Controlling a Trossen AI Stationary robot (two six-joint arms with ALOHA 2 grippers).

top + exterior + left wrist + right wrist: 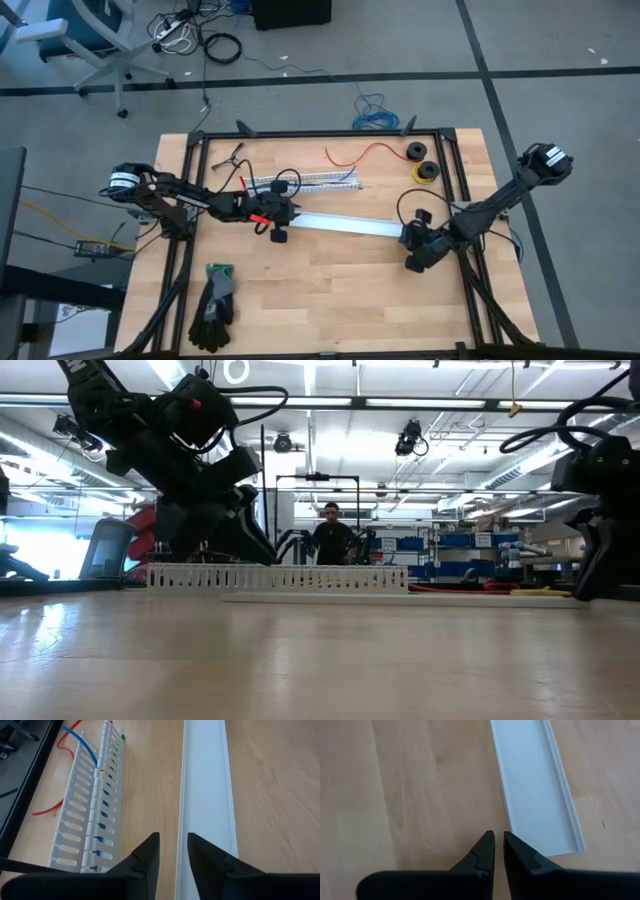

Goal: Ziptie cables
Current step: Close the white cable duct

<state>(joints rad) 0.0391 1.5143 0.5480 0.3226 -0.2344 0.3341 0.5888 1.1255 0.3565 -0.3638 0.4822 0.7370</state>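
Cables [102, 812]: in slotted duct [305, 181], far-edge side of table [330, 300].
Left gripper [173, 851]: part-open, empty, at white cover [206, 795] end.
Right gripper [498, 849]: narrow gap, empty (other end).
Tip: regrip cover squarely at both ends.

robotics lab, wooden worktable [330, 300] in a black frame, shelving [470, 545], ceiling strip lights [420, 402], office chair [90, 40]

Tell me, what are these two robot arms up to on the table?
Neither arm holds anything. The left gripper, jaws slightly apart, sits at one end of a long white cover strip; the right gripper, nearly closed, sits at the other end. Colored cables lie in the slotted white channel alongside, not ziptied yet.
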